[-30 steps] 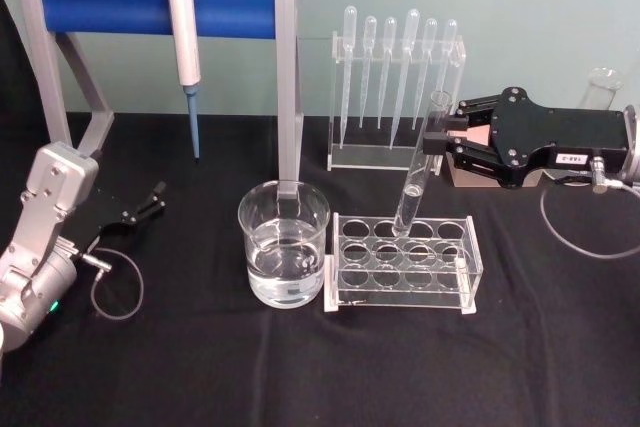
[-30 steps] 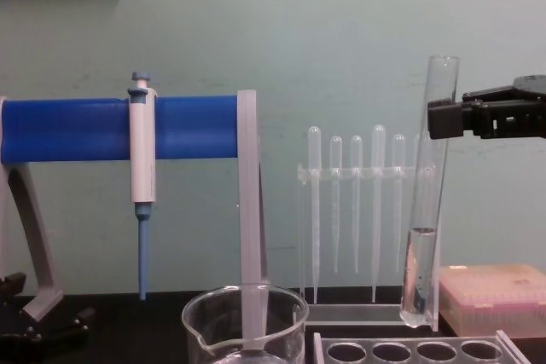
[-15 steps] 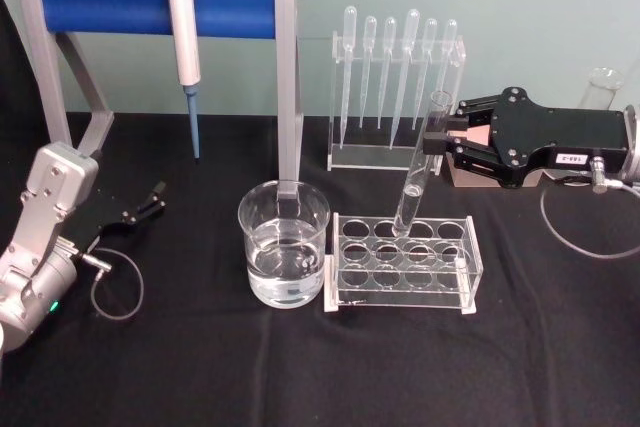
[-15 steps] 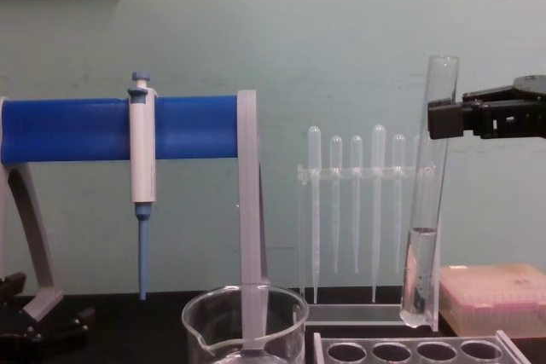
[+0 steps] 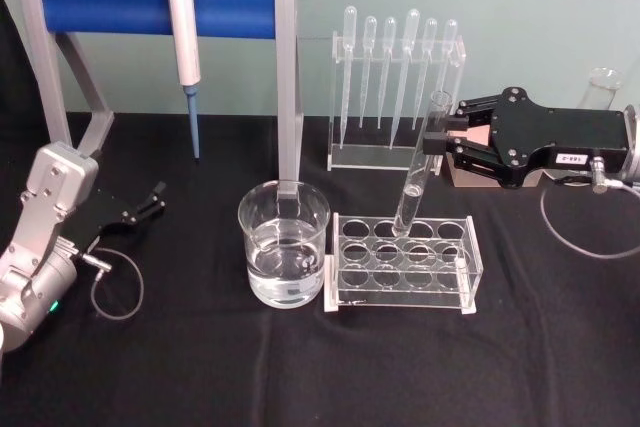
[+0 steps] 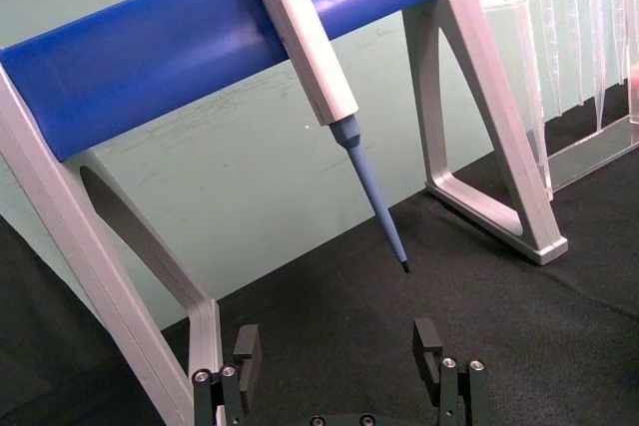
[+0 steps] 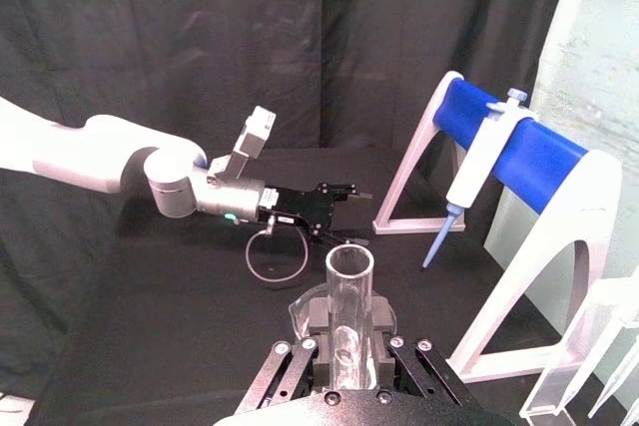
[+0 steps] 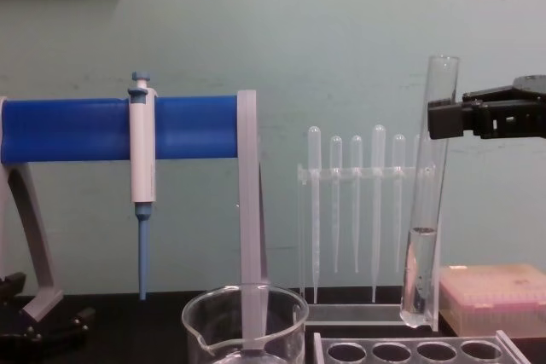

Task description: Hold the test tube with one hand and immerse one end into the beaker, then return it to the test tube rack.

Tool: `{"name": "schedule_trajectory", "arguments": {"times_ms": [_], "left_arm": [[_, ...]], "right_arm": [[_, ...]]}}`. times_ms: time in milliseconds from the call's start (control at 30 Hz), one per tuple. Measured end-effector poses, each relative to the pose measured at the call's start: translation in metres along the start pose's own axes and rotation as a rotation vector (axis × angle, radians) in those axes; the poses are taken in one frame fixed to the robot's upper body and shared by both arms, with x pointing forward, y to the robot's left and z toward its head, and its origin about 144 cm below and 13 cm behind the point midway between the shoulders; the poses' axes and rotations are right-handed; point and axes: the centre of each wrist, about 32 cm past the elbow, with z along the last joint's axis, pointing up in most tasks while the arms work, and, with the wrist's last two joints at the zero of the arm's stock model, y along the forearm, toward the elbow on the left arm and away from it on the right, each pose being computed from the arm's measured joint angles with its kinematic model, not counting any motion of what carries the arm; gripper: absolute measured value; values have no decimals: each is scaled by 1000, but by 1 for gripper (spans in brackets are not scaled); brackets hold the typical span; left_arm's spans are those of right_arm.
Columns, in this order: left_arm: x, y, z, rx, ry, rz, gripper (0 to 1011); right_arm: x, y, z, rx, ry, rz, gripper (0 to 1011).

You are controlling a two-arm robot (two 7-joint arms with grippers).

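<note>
Head view vs 1 second back: basically nothing moved. The right pincer [image 5: 432, 143] is clamped high on the test tube [image 5: 418, 179]. The tube hangs slightly tilted, round bottom just over the far row of the test tube rack [image 5: 400, 294], liquid in its lower part. Looks like a pause; whether the dip or the return comes next, can't tell.

The left pincer [image 6: 337, 351] is parked at the left, fingers apart.

Room-wise, the beaker [image 5: 252, 237] sits right beside the rack's left end, with the stand's grey post [image 5: 288, 77] just behind it. I'd lift before sliding left.
</note>
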Motion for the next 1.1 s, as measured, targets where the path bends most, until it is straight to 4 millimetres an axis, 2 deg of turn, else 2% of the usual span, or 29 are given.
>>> {"name": "schedule_trajectory", "arguments": {"times_ms": [1100], "left_arm": [[0,0,0,0,0,0,1000]], "right_arm": [[0,0,0,0,0,0,238]]}}
